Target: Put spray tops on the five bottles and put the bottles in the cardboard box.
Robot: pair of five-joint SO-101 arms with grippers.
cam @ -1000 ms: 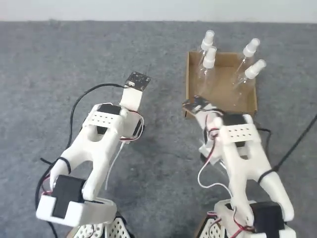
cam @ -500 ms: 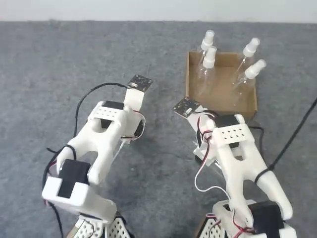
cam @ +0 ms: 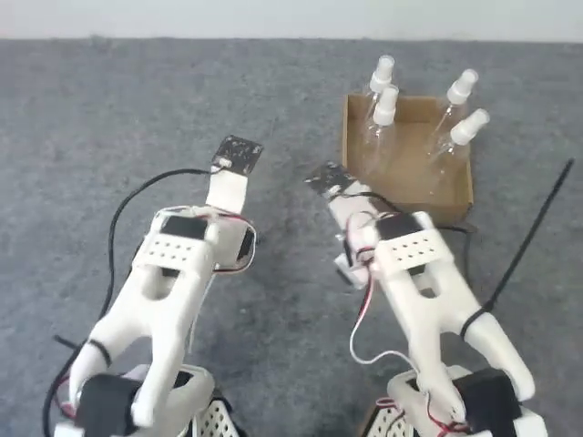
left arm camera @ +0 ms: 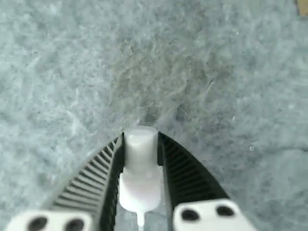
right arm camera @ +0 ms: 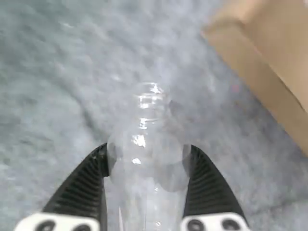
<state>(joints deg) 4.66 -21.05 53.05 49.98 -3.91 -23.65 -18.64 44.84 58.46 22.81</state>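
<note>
Pinched between left gripper (left arm camera: pixel 140 138) jaws, a white spray top (left arm camera: pixel 139 168) — clamped between right gripper (right arm camera: pixel 147 150) jaws, a clear topless bottle (right arm camera: pixel 153 110), near the cardboard box (cam: pixel 344 155)

Bright, even light, perhaps from overhead; soft shadows on carpet (cam: pixel 91 137); glints on clear bottle (right arm camera: pixel 147 139).

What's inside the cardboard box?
Four clear bottles with white spray tops stand inside the cardboard box, on its brown floor. The right arm covers the box's near corner, so that spot cannot be seen.
</note>
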